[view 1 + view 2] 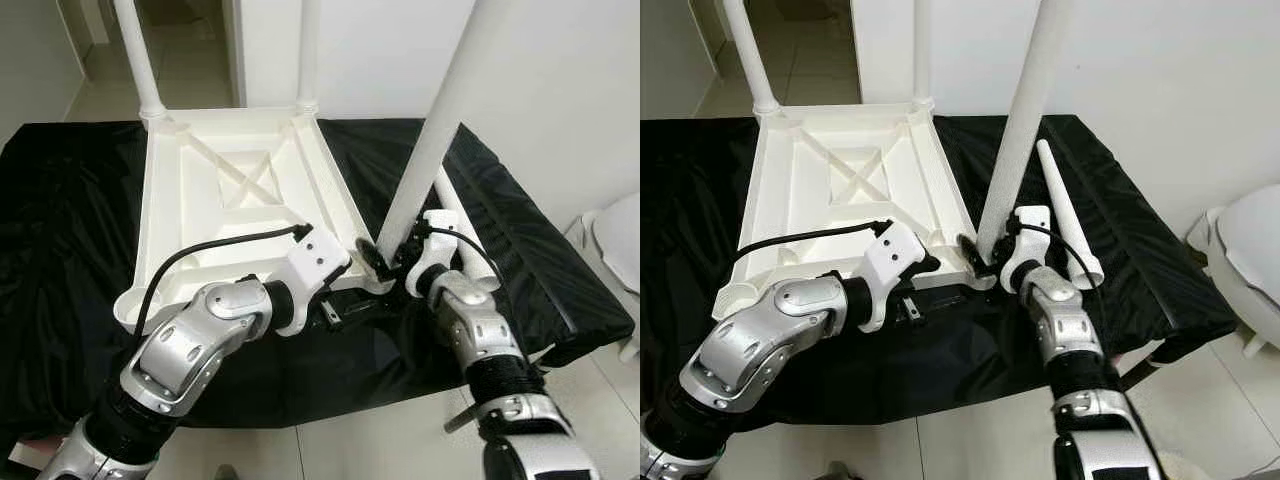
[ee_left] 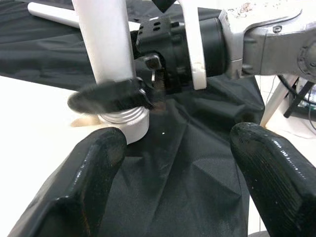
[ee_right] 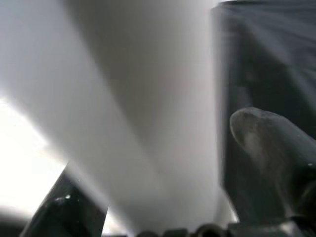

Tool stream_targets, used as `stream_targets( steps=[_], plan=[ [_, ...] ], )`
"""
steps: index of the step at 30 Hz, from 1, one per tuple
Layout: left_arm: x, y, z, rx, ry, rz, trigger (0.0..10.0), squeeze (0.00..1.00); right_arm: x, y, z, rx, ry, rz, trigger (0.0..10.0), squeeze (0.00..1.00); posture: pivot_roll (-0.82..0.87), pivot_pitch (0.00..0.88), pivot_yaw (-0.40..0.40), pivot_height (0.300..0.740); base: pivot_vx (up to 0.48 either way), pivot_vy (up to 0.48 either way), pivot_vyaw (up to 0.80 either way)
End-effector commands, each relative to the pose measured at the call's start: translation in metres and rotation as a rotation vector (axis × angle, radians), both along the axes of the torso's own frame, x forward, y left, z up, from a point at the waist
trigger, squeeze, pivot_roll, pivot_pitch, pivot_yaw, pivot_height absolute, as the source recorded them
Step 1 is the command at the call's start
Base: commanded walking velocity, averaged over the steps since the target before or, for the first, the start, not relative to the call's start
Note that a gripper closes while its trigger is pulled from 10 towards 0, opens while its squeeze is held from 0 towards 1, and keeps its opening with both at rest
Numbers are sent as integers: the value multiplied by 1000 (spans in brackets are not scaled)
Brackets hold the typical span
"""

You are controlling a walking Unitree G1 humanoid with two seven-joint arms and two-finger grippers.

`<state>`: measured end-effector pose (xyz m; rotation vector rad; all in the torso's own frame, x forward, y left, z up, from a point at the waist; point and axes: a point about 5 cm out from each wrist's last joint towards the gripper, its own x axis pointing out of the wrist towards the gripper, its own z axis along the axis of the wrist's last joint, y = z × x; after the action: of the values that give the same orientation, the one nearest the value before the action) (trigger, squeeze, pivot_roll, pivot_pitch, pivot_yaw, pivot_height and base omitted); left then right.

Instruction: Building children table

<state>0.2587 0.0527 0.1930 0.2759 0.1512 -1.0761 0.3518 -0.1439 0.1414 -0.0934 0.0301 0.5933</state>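
Note:
A white plastic table top lies upside down on a table covered with black cloth. Two white legs stand in its far corners. A third leg stands tilted at the near right corner, its threaded base at the socket. My right gripper is open around this leg just above its base. My left gripper is open with nothing between its fingers, low at the top's front edge just left of that corner. A fourth leg lies loose on the cloth to the right.
The clothed table's front edge runs just below both grippers, with tiled floor beneath. A white rounded object stands off the table's right end. A doorway opens behind the far left corner, and a white wall backs the rest.

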Motion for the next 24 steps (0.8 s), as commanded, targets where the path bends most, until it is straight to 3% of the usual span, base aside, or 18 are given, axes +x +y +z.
stream_targets(
  steps=[1,11,12,13,24],
  plan=[
    [-1,-2,0,9,6,-43,10000,0,1,5,3,-17,-21,98,10000,0,-16,0,-48,740,0,0,0],
    [1,1,3,11,0,-32,10000,0,14,-3,12,-56,-35,175,10000,0,-5,2,-40,740,0,0,0],
    [1,2,3,12,-1,-30,10000,0,15,-5,12,-64,-32,180,7725,0,1,2,-37,740,0,0,0],
    [1,3,3,15,-3,-29,10000,0,16,-8,11,-81,-21,200,0,0,6,0,-37,740,0,0,0],
    [1,4,4,13,-2,-21,10000,0,10,-14,0,-77,9,258,0,0,-2,8,-37,740,0,0,0]
  ],
)
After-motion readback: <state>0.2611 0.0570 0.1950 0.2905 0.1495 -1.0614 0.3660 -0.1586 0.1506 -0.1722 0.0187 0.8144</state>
